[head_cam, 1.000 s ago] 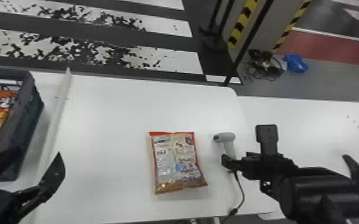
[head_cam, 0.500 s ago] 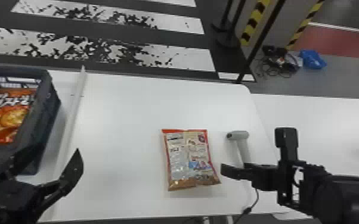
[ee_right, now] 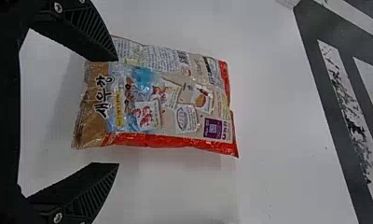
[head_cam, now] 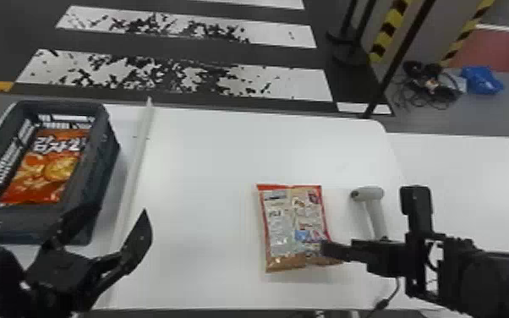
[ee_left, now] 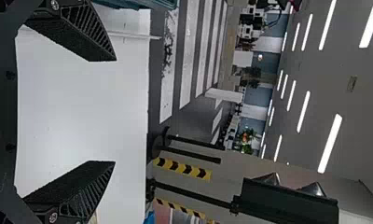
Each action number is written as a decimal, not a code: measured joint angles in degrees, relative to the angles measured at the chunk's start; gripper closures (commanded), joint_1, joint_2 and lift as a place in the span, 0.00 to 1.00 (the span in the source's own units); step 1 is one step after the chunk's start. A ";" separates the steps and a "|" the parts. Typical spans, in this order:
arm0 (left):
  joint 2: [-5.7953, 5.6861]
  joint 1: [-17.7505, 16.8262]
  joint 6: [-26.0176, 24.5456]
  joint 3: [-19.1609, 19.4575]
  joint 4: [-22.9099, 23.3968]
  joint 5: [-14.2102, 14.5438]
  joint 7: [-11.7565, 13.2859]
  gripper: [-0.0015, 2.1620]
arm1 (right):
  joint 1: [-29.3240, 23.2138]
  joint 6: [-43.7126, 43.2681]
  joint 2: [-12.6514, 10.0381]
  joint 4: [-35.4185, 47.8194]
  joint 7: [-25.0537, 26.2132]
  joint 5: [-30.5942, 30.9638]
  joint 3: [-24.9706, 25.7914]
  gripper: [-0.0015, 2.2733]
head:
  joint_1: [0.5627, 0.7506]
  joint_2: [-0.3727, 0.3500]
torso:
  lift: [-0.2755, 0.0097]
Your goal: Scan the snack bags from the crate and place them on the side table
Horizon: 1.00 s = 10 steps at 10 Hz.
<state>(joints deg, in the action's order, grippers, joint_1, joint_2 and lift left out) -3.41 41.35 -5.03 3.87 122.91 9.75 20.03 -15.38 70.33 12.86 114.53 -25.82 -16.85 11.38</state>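
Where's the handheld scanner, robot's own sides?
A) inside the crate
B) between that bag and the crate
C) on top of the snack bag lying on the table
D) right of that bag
D: in the head view the scanner sits just right of the snack bag, with the crate off on the bag's left.

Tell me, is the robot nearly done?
Not nearly, I think. One bag is out of the crate, on the table near the scanner; I can't tell if it's scanned. Nothing's held: the left fingers and right fingers are open. To do: moving that bag, probably, and the orange bag in the crate.
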 measured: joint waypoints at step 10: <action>0.02 0.23 0.14 0.29 -0.41 0.00 0.01 0.04 | 7.11 -1.65 0.59 -14.97 -6.53 1.60 -3.80 1.00 | 0.70 0.44 | 0.79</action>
<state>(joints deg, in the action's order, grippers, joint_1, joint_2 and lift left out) -3.39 41.57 -4.89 4.15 122.50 9.75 20.04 -8.27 68.69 13.46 99.55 -32.35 -15.25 7.58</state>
